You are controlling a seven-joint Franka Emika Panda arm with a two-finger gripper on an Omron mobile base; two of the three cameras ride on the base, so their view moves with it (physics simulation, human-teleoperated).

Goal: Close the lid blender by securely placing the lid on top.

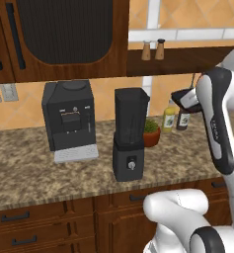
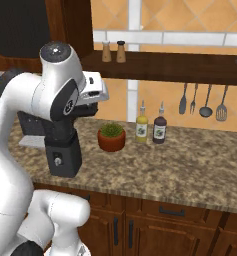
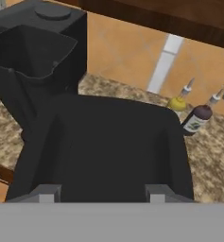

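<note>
- Granite counter [image 1: 24, 173] runs under wooden cupboards and an orange tiled wall
- One blender [image 1: 130, 133] stands on it, its dark jar open at the top, one round knob on its black base
- One coffee machine [image 1: 69, 118] sits just left of the blender
- One potted plant [image 1: 151, 131] right behind the blender, then two bottles, a yellow one [image 2: 142, 126] and a dark one [image 2: 160, 128], side by side
- Two shakers [image 2: 113, 51] up on the wall shelf, and four utensils [image 2: 202, 102] hanging below it further right
- One lid [image 3: 104, 151], flat and black, is up in the air to the right of the jar, level with its top and not on it
- Gripper [image 1: 183, 99] has the lid pinched between its fingers, held roughly flat
- Arm rises tall from the base, elbow high, forearm reaching toward the wall
</note>
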